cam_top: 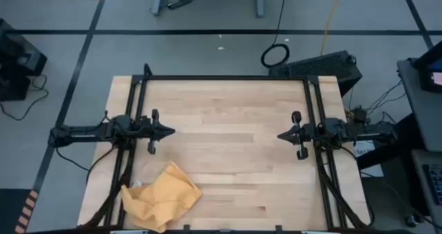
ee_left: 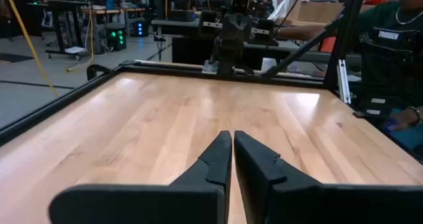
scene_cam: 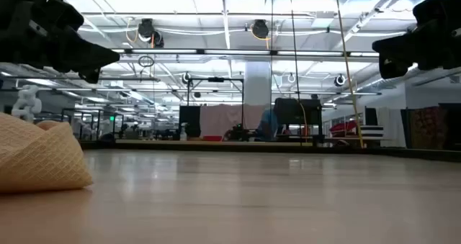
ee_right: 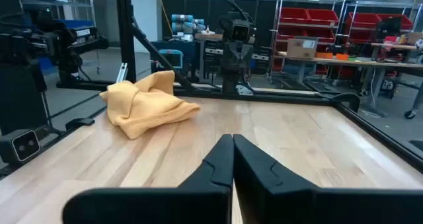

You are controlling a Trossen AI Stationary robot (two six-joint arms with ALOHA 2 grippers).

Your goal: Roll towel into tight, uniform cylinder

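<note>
High view first: a mustard-yellow soft cloth towel (cam_top: pixel 161 198) lies crumpled in a loose heap at the near-left corner of the pale wooden plank table (cam_top: pixel 228 137), close to the near edge, with a scrap of white showing at its left side that may be its label. It is not spread flat at all; folds stand up in peaks, which the right wrist view shows plainly (ee_right: pixel 147 102).

Neither arm is near it. The left gripper (cam_top: pixel 166 131) hangs above the left side of the table, pointing toward the middle, its two dark fingers pressed almost together and holding nothing. The right gripper (cam_top: pixel 284 135) mirrors it from the right side, fingers fully closed, also empty, and well apart from the cloth.

So rolling has not begun, by my reckoning, and the cloth would first need flattening.

What worries me is the heap's place. It sits so close to the near edge and the black frame rail (cam_top: pixel 135 123) that a tug could drag a corner off the table. Pinching a bunched fold rather than a single edge would likely lift several layers at once, and any roll started from that would come out lumpy and slack. The right arm also has a long reach across.
</note>
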